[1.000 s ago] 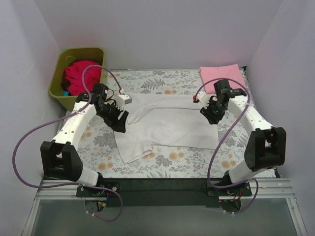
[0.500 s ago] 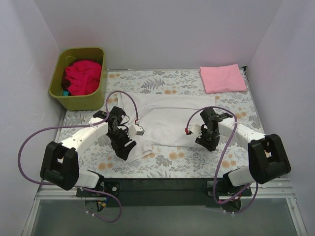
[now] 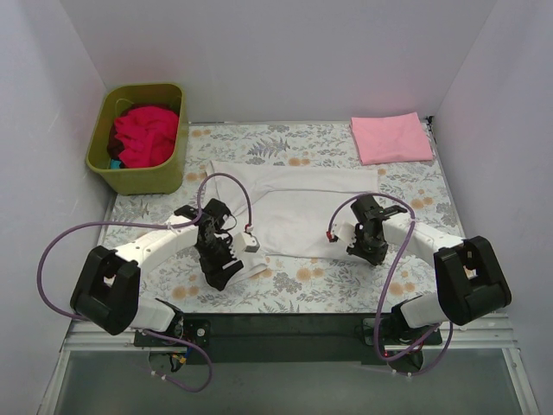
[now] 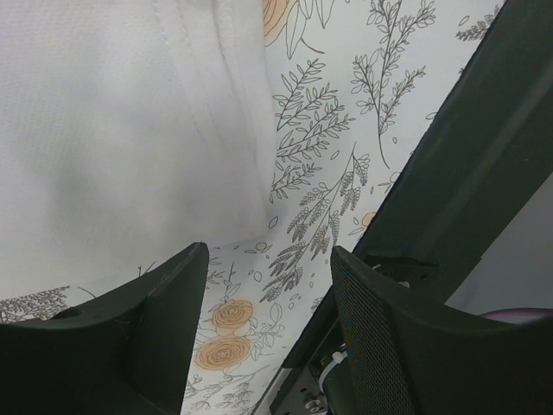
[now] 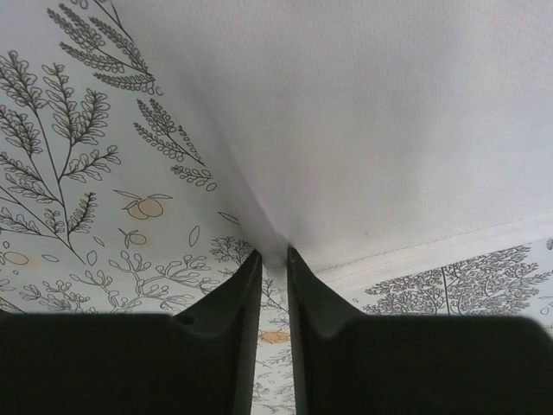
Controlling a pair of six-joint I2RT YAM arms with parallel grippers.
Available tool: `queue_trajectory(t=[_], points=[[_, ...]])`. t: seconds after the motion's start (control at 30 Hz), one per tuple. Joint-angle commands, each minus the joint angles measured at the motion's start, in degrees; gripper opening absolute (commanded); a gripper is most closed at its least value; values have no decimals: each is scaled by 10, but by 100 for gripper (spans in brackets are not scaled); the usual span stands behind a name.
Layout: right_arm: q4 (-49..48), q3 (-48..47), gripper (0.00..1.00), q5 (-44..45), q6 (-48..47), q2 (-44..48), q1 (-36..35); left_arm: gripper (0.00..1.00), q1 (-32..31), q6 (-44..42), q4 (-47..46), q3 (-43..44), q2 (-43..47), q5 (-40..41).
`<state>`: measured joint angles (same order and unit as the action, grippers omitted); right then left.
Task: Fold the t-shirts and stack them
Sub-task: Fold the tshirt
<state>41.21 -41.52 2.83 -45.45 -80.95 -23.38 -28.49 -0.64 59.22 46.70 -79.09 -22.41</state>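
Note:
A white t-shirt point(image 3: 302, 212) lies spread on the floral sheet in the middle. My left gripper point(image 3: 219, 273) is open at the shirt's near left corner; in the left wrist view point(image 4: 268, 294) its jaws stand apart over bare sheet, just short of the shirt's edge point(image 4: 130, 130). My right gripper point(image 3: 370, 252) is at the near right corner and, in the right wrist view point(image 5: 272, 259), is shut on the corner of the white shirt point(image 5: 363, 112). A folded pale pink t-shirt point(image 3: 390, 138) lies at the back right. Crimson red shirts point(image 3: 143, 134) are bunched in the tub.
The olive-green tub point(image 3: 138, 179) stands at the back left, on the grey-and-orange floral sheet point(image 3: 302, 281). A black strip point(image 4: 484, 156) runs along the table's near edge beside my left gripper. Purple cables loop off both arms. White walls close in three sides.
Both grippers have moved from over the middle of the white shirt to its near corners. The shirt lies much as it did before.

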Motion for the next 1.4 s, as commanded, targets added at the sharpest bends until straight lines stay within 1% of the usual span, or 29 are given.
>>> queue_trajectory(t=[0.0, 0.03, 0.07, 0.13, 0.17, 0.23, 0.33, 0.37, 0.4, 0.43, 0.47, 0.5, 0.53, 0.57, 0.73, 0.8, 0.87, 1.0, 1.1, 1.17, 1.23, 1.27, 1.33, 1.37], points=[[-45, 15, 20, 13, -1, -11, 0, 58, -20, -5, -38, -14, -4, 25], [-45, 14, 18, 14, -2, -14, 0, 58, -24, -5, -43, -22, -5, 32], [-46, 14, 13, 16, -1, -14, 0, 58, -32, -4, -52, -26, -6, 44], [-49, 14, 9, 20, -1, -16, 0, 58, -40, -2, -60, -32, -11, 54], [-51, 14, 5, 22, 0, -17, 0, 57, -49, -1, -68, -40, -12, 60], [-54, 14, 2, 22, 1, -19, 0, 56, -59, 2, -81, -49, -15, 83], [-56, 10, 1, 25, 4, -23, 0, 51, -80, 2, -96, -66, -15, 105], [-56, 9, 1, 25, 4, -24, 0, 45, -83, 2, -99, -72, -14, 109], [-56, 7, 1, 25, 4, -23, 0, 40, -90, 17, -102, -77, -14, 112], [-54, 6, 1, 24, 4, -22, 0, 32, -93, 20, -105, -79, -12, 122], [-55, 5, 1, 25, 5, -21, 0, 19, -96, 23, -110, -82, -7, 124], [-54, 3, 1, 26, 5, -19, 0, 11, -96, 22, -108, -82, -5, 126], [-54, 2, 1, 25, 5, -17, 0, 5, -97, 25, -105, -79, -2, 127], [-52, 2, 1, 27, 4, -14, 0, 1, -96, 30, -95, -75, 7, 127], [-36, 12, 1, 23, -3, 18, 0, 0, -96, 39, -46, -32, 53, 120], [-16, 16, 1, 17, -7, 33, 0, 0, -97, 42, -4, -11, 75, 108], [-3, 21, 1, 15, -16, 62, 0, 0, -96, 44, 41, 26, 89, 98], [33, 21, 1, 9, -31, 107, 0, 0, -97, 53, 83, 92, 114, 92], [42, 3, 1, 1, -38, 116, 1, 0, -96, 57, 88, 156, 98, 108], [48, -17, 1, -3, -43, 105, 6, 0, -90, 51, 80, 198, 70, 120], [50, -32, 1, -6, -49, 86, 12, 0, -80, 42, 74, 221, 47, 124], [53, -50, 1, -6, -58, 79, 21, 0, -64, 27, 66, 233, 23, 124], [55, -68, 1, -12, -68, 62, 32, 0, -46, 14, 59, 266, 3, 121], [59, -77, 1, -14, -77, 56, 46, 0, -26, 8, 53, 277, -10, 116]])
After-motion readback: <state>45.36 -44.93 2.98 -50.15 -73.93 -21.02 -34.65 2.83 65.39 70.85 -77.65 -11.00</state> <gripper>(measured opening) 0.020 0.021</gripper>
